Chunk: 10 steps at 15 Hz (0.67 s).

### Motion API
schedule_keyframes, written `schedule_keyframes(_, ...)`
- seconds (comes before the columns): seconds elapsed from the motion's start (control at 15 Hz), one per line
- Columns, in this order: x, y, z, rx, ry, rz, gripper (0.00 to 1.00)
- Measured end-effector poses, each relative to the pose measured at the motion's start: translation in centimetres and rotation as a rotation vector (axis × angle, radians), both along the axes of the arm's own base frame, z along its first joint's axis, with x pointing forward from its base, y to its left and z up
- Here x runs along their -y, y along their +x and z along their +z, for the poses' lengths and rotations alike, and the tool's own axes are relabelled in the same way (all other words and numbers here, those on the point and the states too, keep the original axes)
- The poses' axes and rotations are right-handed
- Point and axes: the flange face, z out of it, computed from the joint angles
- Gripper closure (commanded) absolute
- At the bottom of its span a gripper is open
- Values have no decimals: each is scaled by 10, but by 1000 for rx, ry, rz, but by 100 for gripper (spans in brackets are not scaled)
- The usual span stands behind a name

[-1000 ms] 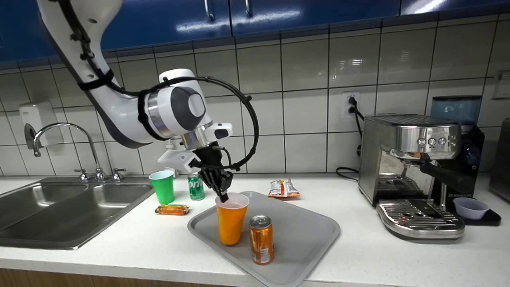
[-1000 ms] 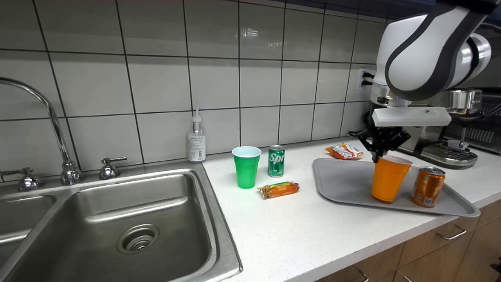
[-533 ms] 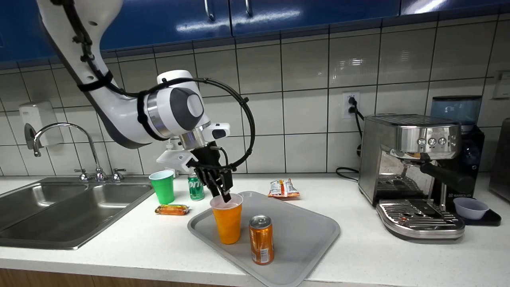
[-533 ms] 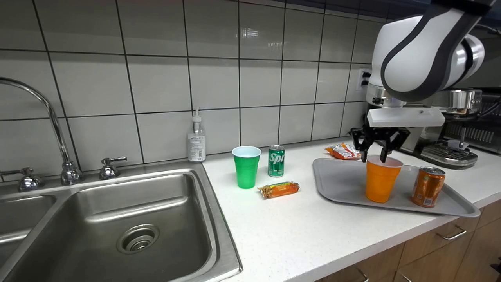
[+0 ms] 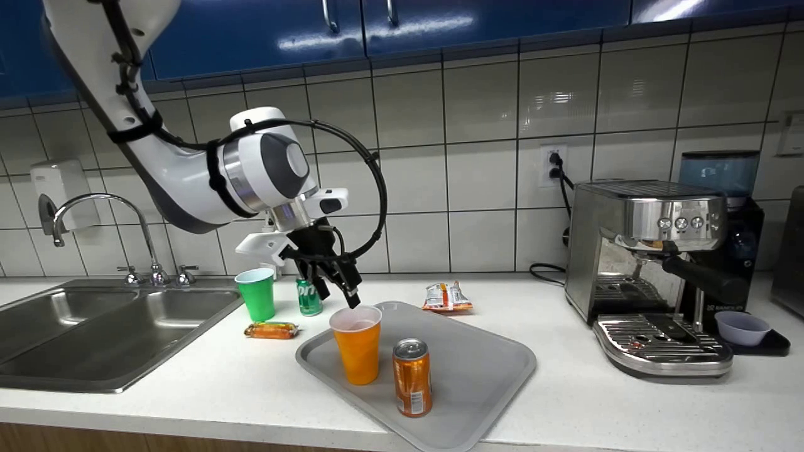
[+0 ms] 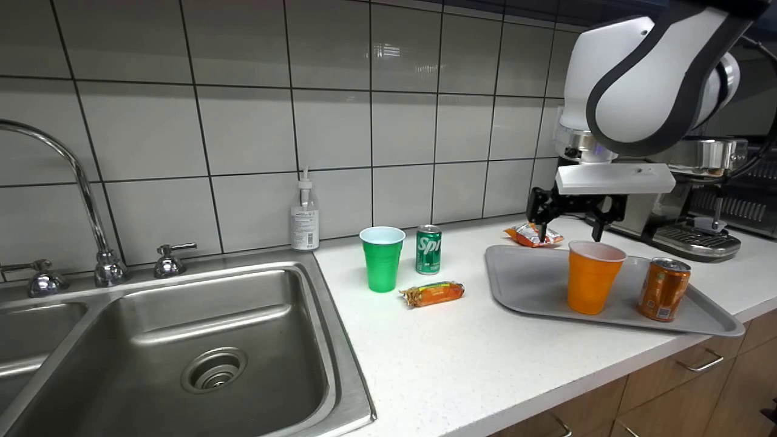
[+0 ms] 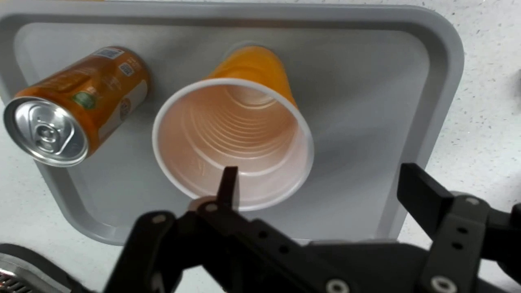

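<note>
Wrist view: gripper (image 7: pixel 320 173) apart, empty; best raised straight clear of the cup (image 7: pixel 234 128); can (image 7: pixel 81 103) at its nine o'clock.

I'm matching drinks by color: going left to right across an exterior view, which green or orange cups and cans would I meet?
In both exterior views, the order is the same: green cup → green can → orange cup → orange can.

This is a kitchen — double sink (image 5: pixel 144 329), tiled backsplash (image 5: pixel 480 163), blue wall cupboards (image 5: pixel 496 24), espresso machine (image 5: pixel 628 257).
</note>
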Motion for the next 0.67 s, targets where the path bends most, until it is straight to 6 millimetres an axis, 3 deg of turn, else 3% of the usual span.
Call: schedule_keyframes(0.67,-70,2,12,63,-6,10,0)
